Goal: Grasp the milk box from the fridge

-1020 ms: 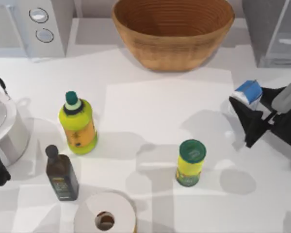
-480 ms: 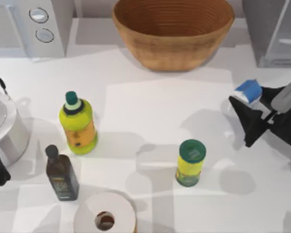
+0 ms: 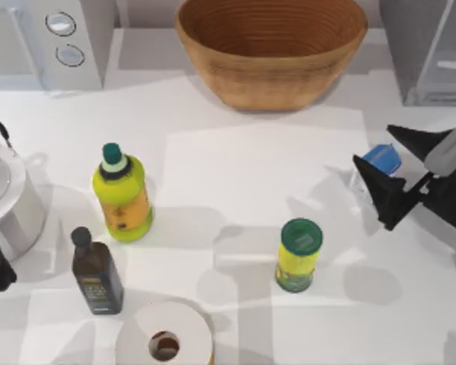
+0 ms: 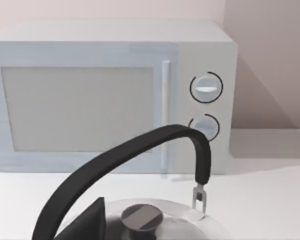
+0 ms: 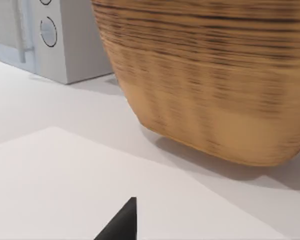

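Top view shows the milk box (image 3: 381, 159) standing on the table (image 3: 235, 190) below the fridge (image 3: 429, 49), between my right gripper's (image 3: 387, 166) spread fingers, no longer pinched. I judge an off-centre close could tip it. My left gripper sits parked beside the kettle (image 3: 4, 198).

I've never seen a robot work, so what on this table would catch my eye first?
Likely the big woven basket at the table's far edge. At the right side, the right gripper has its black fingers spread around a small blue-topped milk box. A yellow-green bottle stands left of centre.
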